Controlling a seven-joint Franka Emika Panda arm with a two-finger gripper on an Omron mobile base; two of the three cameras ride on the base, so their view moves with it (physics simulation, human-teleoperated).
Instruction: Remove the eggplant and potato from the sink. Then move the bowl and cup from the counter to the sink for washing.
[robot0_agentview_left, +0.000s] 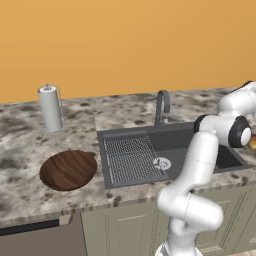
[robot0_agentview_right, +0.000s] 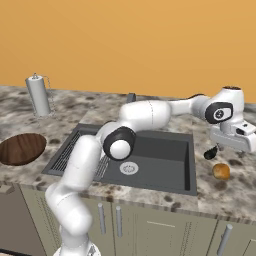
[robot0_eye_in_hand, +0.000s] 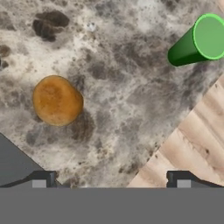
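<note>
My gripper (robot0_agentview_right: 231, 145) hangs open over the counter (robot0_agentview_right: 235, 187) right of the sink (robot0_agentview_right: 165, 160), with nothing between its fingertips (robot0_eye_in_hand: 41, 179). The orange-tan potato (robot0_agentview_right: 221, 171) lies on the granite just below it, also seen as the potato (robot0_eye_in_hand: 57, 100) ahead and left of the jaws. A small black teardrop, one of my fingertips, shows by the sink's right rim under the hand. The green cup (robot0_eye_in_hand: 197, 41) is farther ahead, with its mouth turned toward the camera. The brown wooden bowl (robot0_agentview_left: 68, 170) rests on the counter left of the sink.
A paper towel roll (robot0_agentview_left: 50, 107) stands at the back left. The curved faucet (robot0_agentview_left: 161, 107) rises behind the basin, which shows a ribbed grid and a silver drain (robot0_agentview_left: 161, 163). A pale wood-grain surface (robot0_eye_in_hand: 192, 144) borders the granite near the gripper.
</note>
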